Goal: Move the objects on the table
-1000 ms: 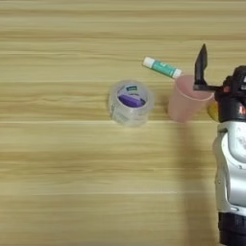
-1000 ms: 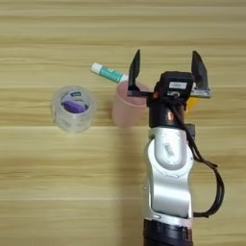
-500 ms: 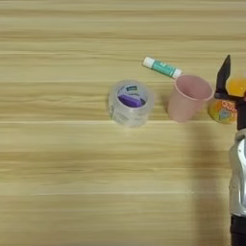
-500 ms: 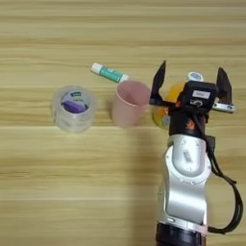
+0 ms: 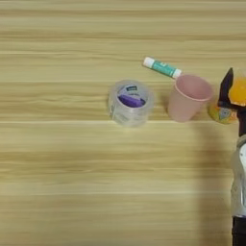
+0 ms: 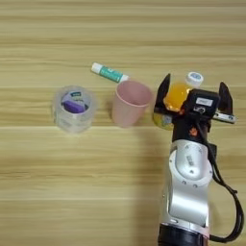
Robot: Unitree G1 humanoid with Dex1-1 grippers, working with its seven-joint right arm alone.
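The claw [image 6: 194, 93] hangs spread wide over the orange bottle [image 6: 176, 96], one finger on each side and nothing pinched yet. The bottle stands just right of the pink cup [image 6: 129, 103], so the nearer finger could nudge the cup and tip it, or the bottle could topple if the fingers close off centre. The tape roll [image 6: 73, 107] sits left of the cup, a glue stick [image 6: 109, 73] just behind the cup, all on the wooden surface [image 6: 120, 29]. Only the right eye view shows both fingers and the bottle's white cap; the left eye view cuts them off.

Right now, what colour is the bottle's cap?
White, on the orange bottle; clearest in the right eye view.
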